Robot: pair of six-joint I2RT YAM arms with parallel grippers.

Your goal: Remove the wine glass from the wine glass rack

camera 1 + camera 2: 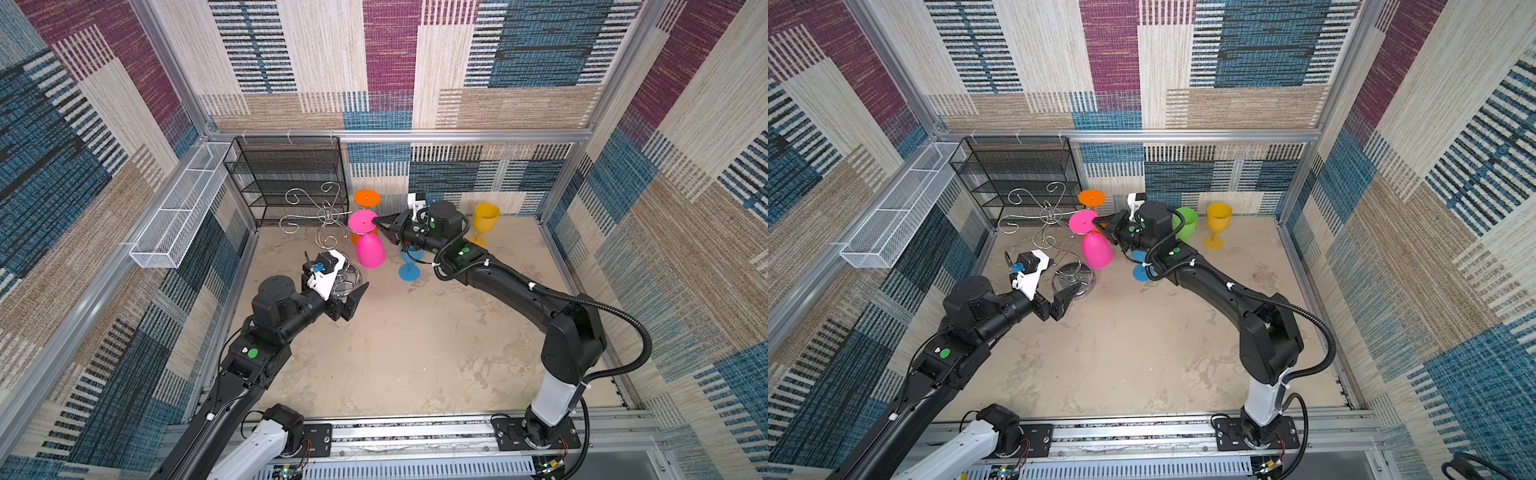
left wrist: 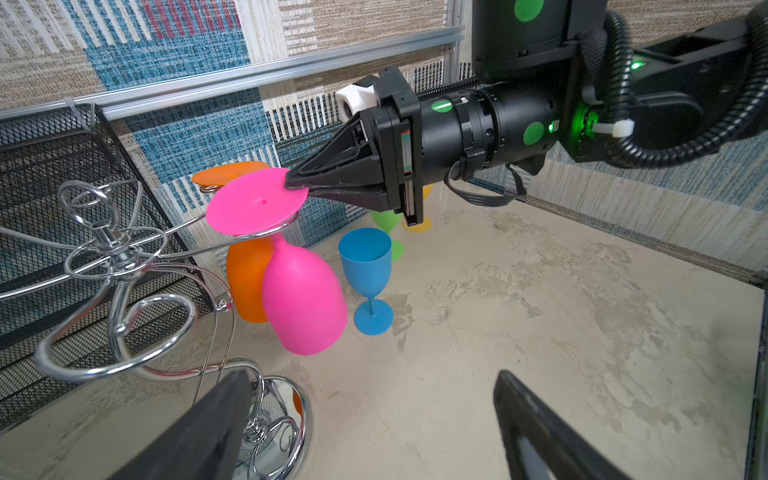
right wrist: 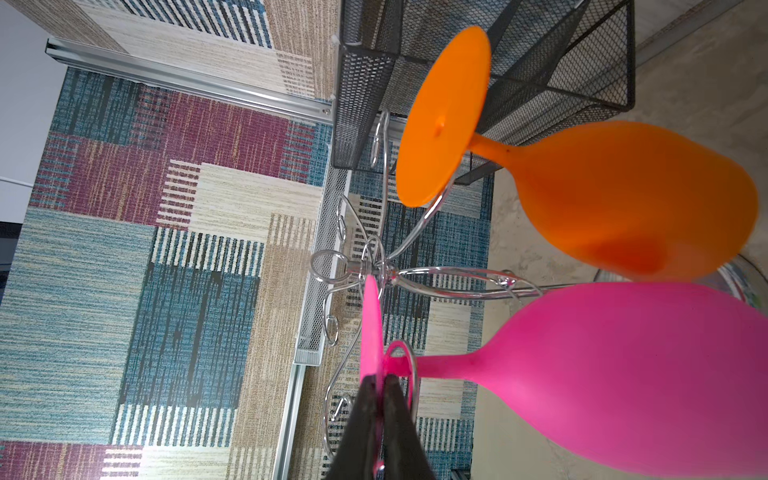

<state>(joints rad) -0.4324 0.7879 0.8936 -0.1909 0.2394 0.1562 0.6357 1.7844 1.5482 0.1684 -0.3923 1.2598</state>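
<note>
Pink plastic wine glass [image 1: 370, 249], inverted, hangs on chrome wine glass rack [image 2: 102, 235], centre-left in both top views, beside orange glass [image 2: 247, 282]. Right fingers [image 2: 303, 183] clamped on foot-disc rim. Left fingers [image 2: 208, 428] spread wide, empty, nr rack base. Handling: slide foot outward along wire arm, level; clear scroll end before lowering. Thin rim grip may slip.

wine glass rack [image 2: 104, 237]: bent metal wire, chrome-bright and mirror-glossy, with a polished round base. pink wine glass [image 2: 303, 299] and orange wine glass [image 3: 623, 195]: smooth opaque plastic, satin to matt. right end effector [image 2: 296, 187]: matt black plastic. shelf unit [image 1: 286, 178]: fine black metal mesh, matt. basket [image 1: 178, 212]: similar mesh, white. tabletop [image 1: 415, 353]: mottled beige, stone-like, dull. walls [image 1: 374, 62]: rough woven, carpet-like cloth. frame rails [image 1: 415, 135]: silvery satin metal.
</note>
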